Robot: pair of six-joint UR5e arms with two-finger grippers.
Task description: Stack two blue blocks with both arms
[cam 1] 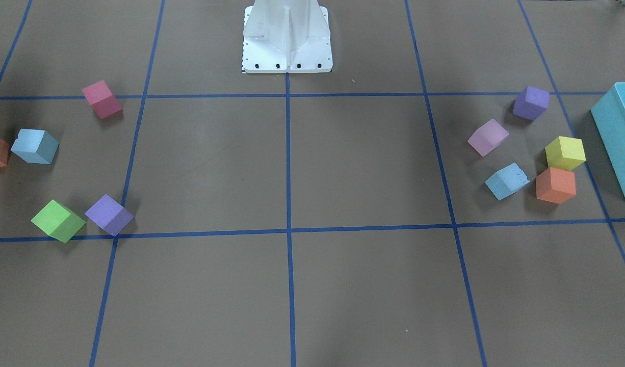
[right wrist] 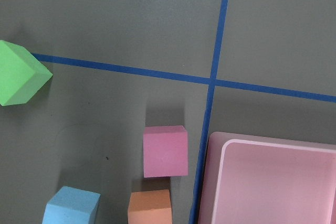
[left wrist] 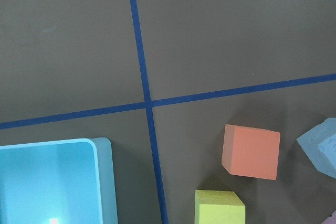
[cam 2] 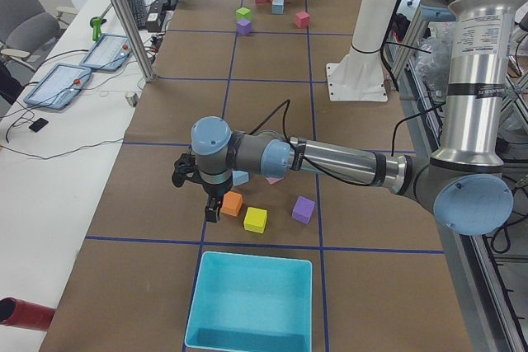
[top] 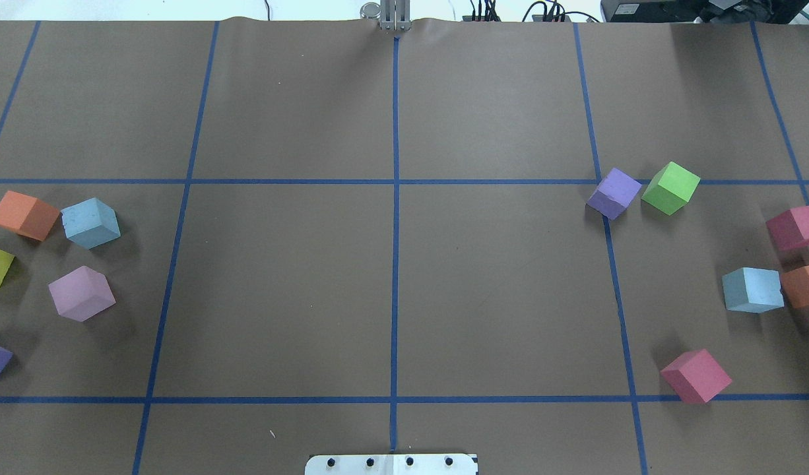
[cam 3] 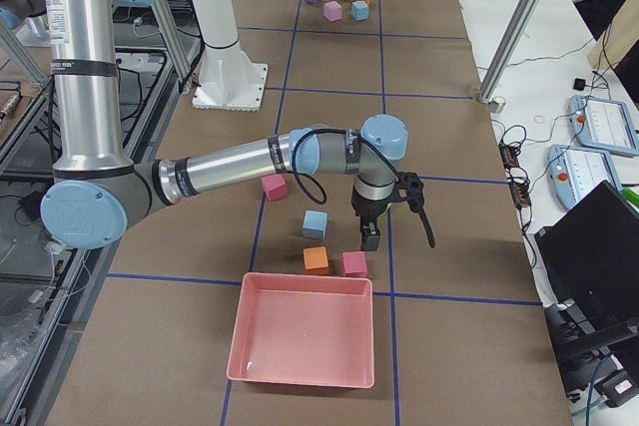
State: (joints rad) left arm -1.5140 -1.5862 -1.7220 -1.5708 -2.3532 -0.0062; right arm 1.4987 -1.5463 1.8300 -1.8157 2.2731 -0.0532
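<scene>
Plainly, the front-facing view shows the two blocks well apart. The pitted blue block [cam 1: 507,181] lies on the robot's left, just beside an orange cube [cam 1: 555,185] and near the teal bin [cam 1: 618,137]. The smooth blue block [cam 1: 34,146] lies on its right.

The overhead view repeats that split, pitted blue block [top: 90,223] left and smooth blue block [top: 751,289] right, with no arm in frame. One block per side is probably why both arms are wanted.

From the table's left end, the left gripper [cam 2: 196,191] hangs pointing down over its cluster, its wrist partly hiding the pitted block. I cannot tell how wide its jaws stand, but it holds nothing.

From the right end, the right gripper [cam 3: 397,231] hangs near the smooth block and the pink bin [cam 3: 305,278]; again, I cannot tell how wide its jaws stand, but it is empty.

Neither wrist view shows fingers. Each catches its block only at the frame's margin, so each arm likely needs to centre itself before descending.
</scene>
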